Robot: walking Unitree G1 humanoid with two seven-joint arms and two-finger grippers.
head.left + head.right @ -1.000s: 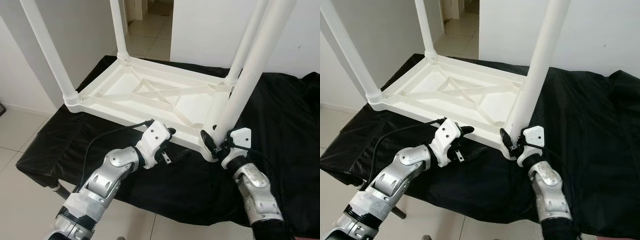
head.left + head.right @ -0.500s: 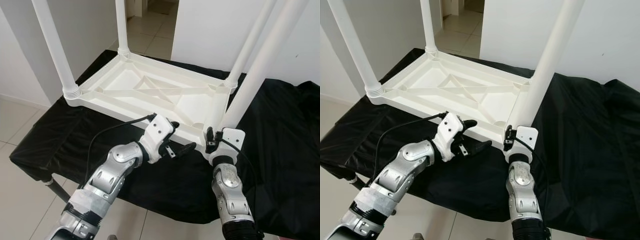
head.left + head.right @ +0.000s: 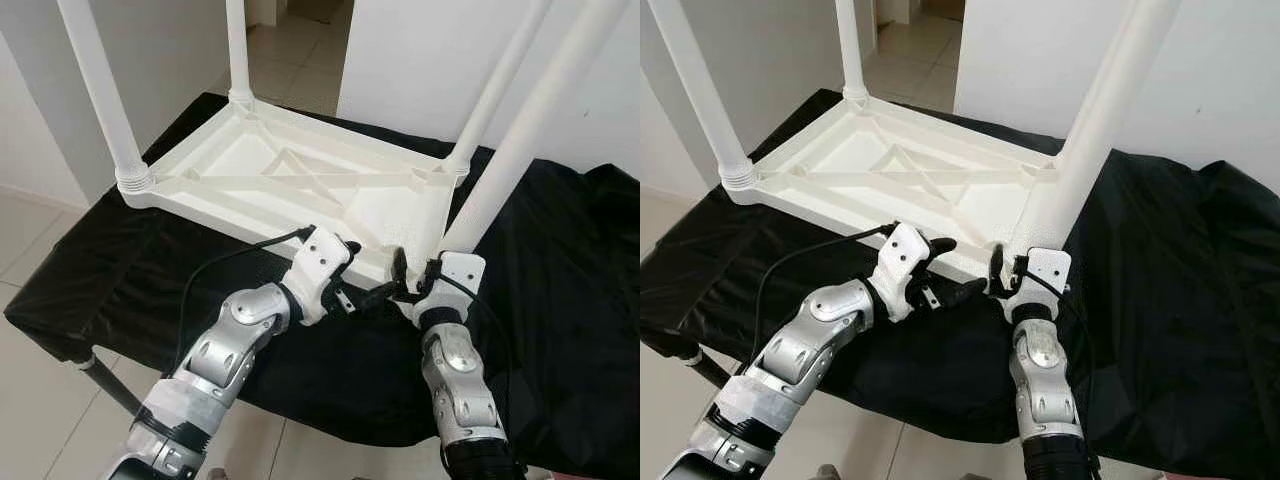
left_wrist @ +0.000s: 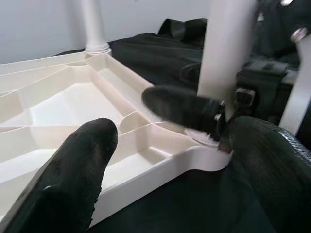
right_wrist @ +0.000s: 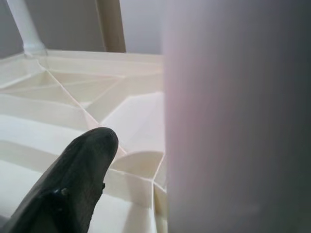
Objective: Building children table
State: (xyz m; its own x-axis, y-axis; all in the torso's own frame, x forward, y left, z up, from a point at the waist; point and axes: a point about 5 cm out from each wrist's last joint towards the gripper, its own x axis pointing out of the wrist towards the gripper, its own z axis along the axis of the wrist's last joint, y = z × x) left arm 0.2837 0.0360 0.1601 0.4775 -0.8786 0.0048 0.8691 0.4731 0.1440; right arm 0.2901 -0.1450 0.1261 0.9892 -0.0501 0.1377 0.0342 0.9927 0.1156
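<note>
A white plastic children's table (image 3: 300,185) lies upside down on a black-covered surface, its legs pointing up. My right gripper (image 3: 425,264) is at the foot of the near right leg (image 3: 520,130). It is open: one finger (image 5: 73,184) stands a little clear of the leg (image 5: 233,121), and the other finger is hidden behind it. My left gripper (image 3: 363,272) is open at the table's front rim, just left of that corner. Its fingers (image 4: 73,170) straddle the rim (image 4: 160,162) without touching it.
The black cloth (image 3: 560,250) drapes over a low stand with a dark metal leg (image 3: 100,375) at the near left. Tiled floor lies around it, white walls stand behind, and a doorway (image 3: 300,30) opens at the back.
The camera has shifted. My left gripper has slid right along the front rim, closer to the right gripper. The right gripper's visible finger stands a bit farther from the leg.
</note>
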